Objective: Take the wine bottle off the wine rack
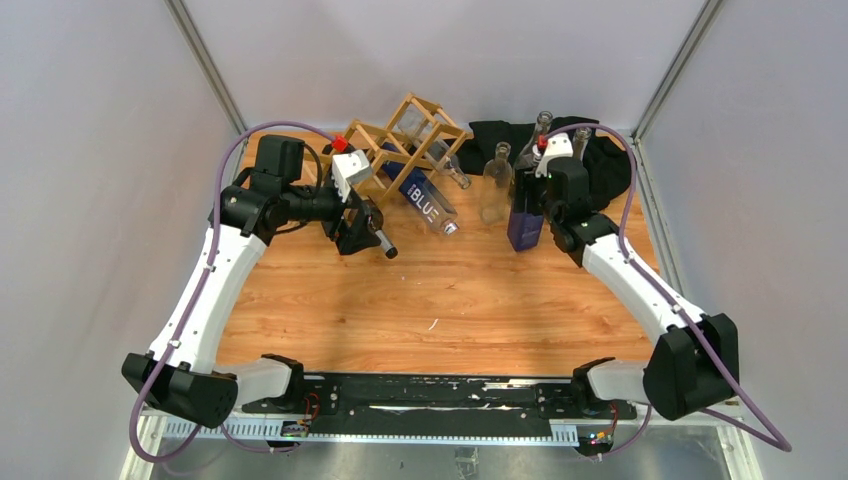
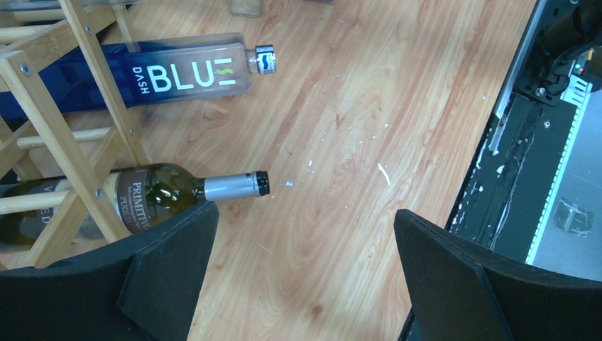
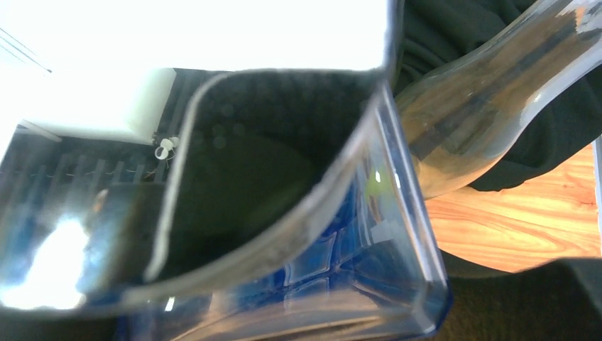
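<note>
The light wooden wine rack point(image 1: 410, 135) stands at the back centre and shows at the left of the left wrist view point(image 2: 85, 163). A dark green wine bottle point(image 2: 163, 195) with a brown label lies in a bottom cell. Its silver-capped neck point(image 1: 385, 245) sticks out over the table. My left gripper point(image 1: 362, 225) is open well above that neck. In the left wrist view point(image 2: 305, 234) the neck lies just beyond my left finger point(image 2: 170, 270), not between the jaws. My right gripper point(image 1: 545, 195) is on top of an upright blue square bottle point(image 1: 524, 225), which fills the right wrist view point(image 3: 369, 263).
A blue "DASH BLUE" bottle point(image 1: 425, 205) lies in the rack beside the wine bottle point(image 2: 177, 74). One clear bottle lies in an upper cell. A clear bottle point(image 1: 496, 180) stands right of the rack. A black cloth point(image 1: 600, 150) and two more bottles are at the back right.
</note>
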